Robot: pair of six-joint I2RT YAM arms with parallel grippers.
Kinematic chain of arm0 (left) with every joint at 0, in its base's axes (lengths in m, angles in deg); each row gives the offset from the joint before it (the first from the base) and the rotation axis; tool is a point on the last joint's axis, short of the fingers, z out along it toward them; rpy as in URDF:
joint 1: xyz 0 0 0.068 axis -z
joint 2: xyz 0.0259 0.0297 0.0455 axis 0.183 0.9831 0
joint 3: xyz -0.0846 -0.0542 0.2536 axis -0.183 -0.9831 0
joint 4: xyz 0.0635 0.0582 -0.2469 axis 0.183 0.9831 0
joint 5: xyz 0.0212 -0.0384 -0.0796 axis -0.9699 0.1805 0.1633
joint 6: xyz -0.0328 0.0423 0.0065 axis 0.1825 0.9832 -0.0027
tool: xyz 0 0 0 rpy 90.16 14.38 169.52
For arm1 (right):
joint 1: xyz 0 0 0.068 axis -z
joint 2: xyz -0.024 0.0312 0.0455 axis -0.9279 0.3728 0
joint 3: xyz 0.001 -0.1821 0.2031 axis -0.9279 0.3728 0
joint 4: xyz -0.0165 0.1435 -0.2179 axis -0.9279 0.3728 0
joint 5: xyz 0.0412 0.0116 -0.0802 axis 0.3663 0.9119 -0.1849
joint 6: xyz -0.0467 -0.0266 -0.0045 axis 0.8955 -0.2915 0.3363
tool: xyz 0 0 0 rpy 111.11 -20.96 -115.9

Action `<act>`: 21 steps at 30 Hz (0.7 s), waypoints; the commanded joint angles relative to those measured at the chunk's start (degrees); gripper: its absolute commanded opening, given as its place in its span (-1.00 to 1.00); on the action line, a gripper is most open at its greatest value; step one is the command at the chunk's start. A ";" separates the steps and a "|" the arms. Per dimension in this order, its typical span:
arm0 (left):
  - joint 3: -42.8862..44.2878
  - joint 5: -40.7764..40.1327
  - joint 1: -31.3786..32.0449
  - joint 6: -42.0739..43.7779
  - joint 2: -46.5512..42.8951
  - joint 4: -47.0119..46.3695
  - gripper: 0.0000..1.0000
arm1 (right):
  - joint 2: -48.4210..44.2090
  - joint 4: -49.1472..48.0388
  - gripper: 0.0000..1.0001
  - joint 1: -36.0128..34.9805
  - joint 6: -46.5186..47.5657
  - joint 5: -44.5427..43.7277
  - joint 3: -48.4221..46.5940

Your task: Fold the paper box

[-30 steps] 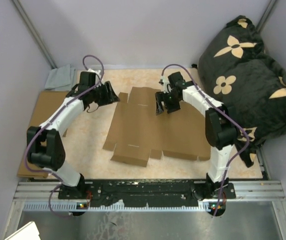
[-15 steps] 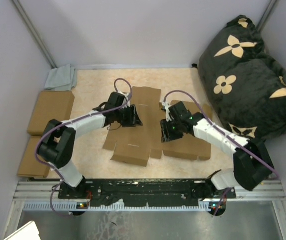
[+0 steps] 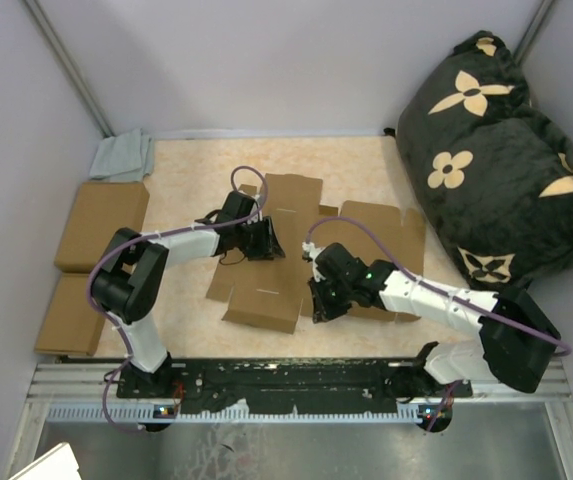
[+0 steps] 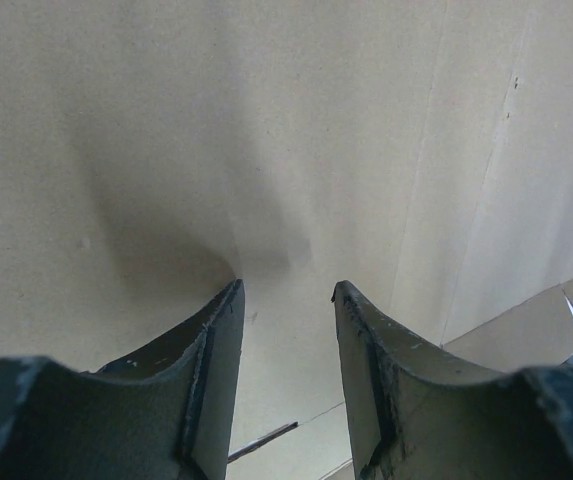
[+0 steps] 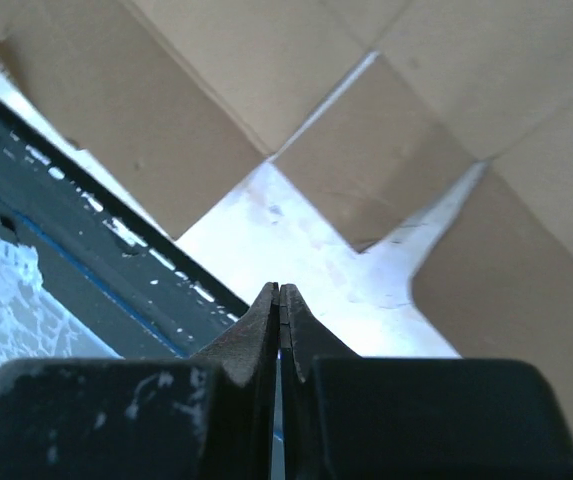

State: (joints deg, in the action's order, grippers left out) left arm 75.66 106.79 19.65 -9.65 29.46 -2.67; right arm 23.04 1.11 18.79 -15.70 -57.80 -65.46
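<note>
Two closed brown boxes (image 3: 101,222) sit at frame left, apart from the sheet. L pincer (image 3: 269,240) is spread, nothing between fingers, tips over left-centre panel of paper box (image 3: 286,210); contact w/ board not confirmable. Paper box lies flat and unfolded at mid-tabletop (image 3: 366,170), long axis approx. left-right across frame. R pincer (image 3: 319,305) is pressed together, empty, at sheet's lower edge by a notch between flaps; board lies toward frame top from it. Assessment: R arm nearer lower-edge flaps, L arm nearer centre panels.
</note>
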 commanded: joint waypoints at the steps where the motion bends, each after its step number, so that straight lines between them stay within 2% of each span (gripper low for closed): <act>1: -0.86 -1.78 0.31 -0.15 1.30 -0.30 -0.04 | 1.11 -4.48 -1.00 -5.39 -3.21 -0.42 -0.69; 11: -1.31 -2.31 0.44 0.00 1.33 0.61 -0.04 | 9.13 -8.15 -1.00 -8.93 -5.20 -2.50 0.57; 21: -2.10 -2.53 0.42 0.31 0.85 0.78 -0.05 | 10.92 -6.39 -1.00 -8.95 -8.00 -11.70 -0.94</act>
State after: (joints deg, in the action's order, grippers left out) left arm 75.29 105.92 19.70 -9.89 29.48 -3.19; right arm 34.58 -5.10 10.47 -21.82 -62.94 -64.83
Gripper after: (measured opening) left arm 0.477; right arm 0.005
